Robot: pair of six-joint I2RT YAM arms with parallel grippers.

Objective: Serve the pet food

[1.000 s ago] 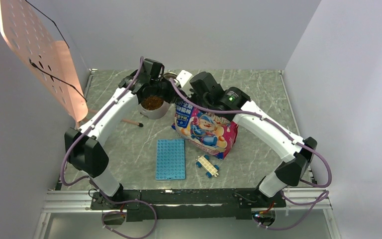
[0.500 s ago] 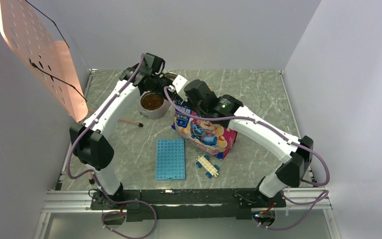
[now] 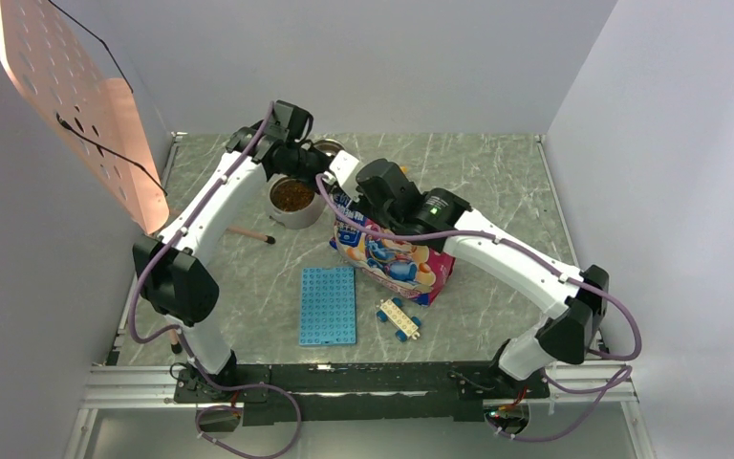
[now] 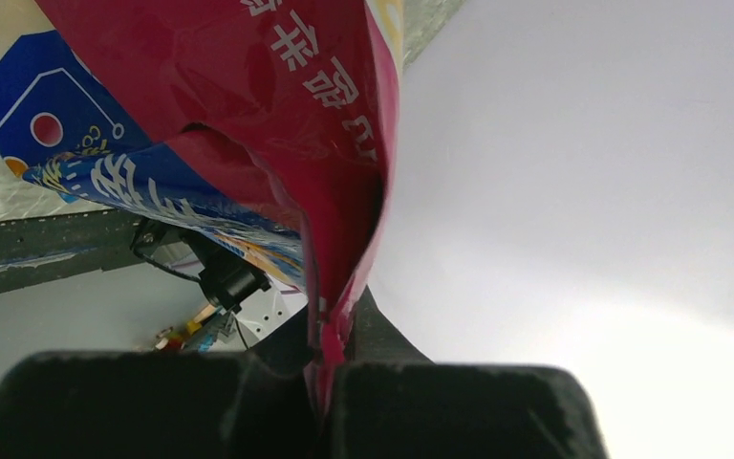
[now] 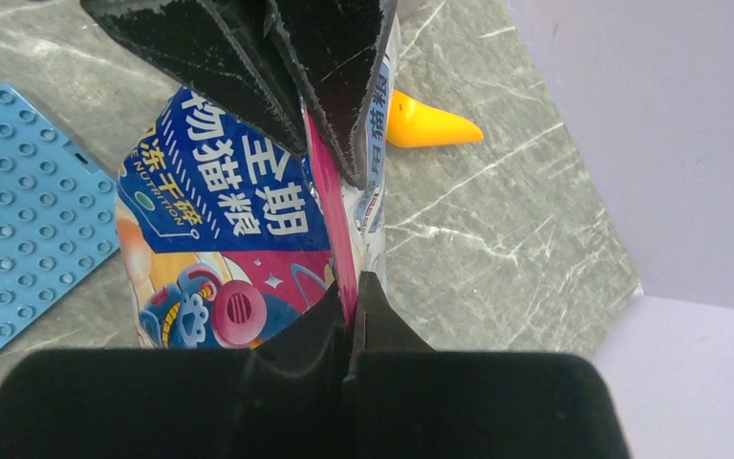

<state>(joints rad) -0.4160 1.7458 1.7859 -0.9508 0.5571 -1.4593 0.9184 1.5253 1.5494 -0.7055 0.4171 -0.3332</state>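
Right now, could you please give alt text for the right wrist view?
The right gripper pinches the pink edge of the pet food bag, the left gripper clamped on it farther along. Beside it lie a blue baseplate and a yellow scoop.

You see the bag point(image 5: 239, 239) as glossy, crinkled plastic film. The table point(image 3: 497, 182) looks like smooth, matt, marble-patterned stone. The baseplate point(image 3: 327, 304) is studded blue plastic; the scoop point(image 5: 430, 124) smooth yellow plastic. The kibble point(image 3: 293, 197) looks dry, grainy.
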